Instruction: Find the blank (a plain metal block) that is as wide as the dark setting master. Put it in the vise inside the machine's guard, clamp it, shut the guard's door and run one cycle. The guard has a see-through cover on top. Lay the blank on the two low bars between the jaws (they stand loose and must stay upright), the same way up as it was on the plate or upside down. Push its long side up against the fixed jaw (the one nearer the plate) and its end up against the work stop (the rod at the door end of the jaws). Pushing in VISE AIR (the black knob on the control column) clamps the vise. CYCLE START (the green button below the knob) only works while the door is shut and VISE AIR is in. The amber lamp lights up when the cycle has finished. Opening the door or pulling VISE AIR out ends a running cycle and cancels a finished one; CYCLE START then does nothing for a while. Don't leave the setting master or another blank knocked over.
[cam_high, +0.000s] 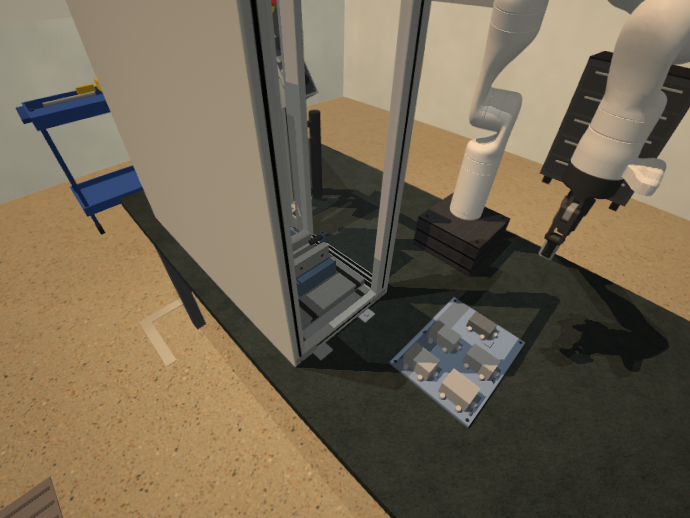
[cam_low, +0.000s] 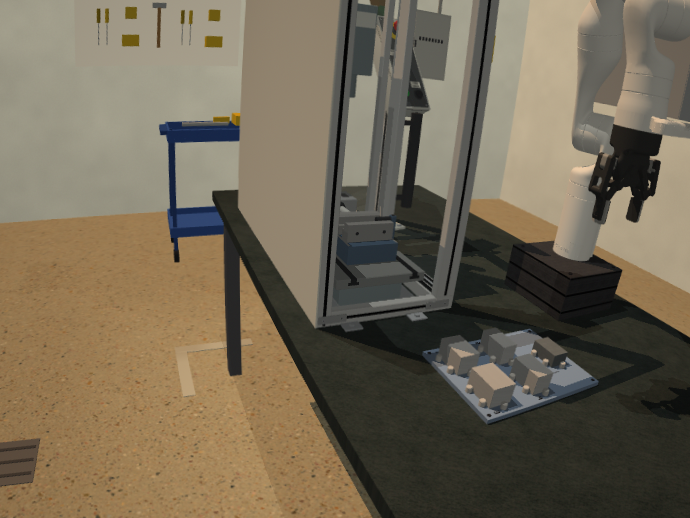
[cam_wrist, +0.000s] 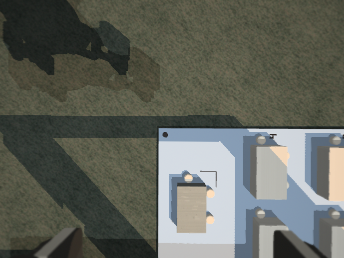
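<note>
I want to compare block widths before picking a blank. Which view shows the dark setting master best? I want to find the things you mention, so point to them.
The wrist view: the setting master (cam_high: 482, 325) (cam_low: 549, 352) (cam_wrist: 191, 209) appears whole from above. Top and exterior show it obliquely, small.
</note>
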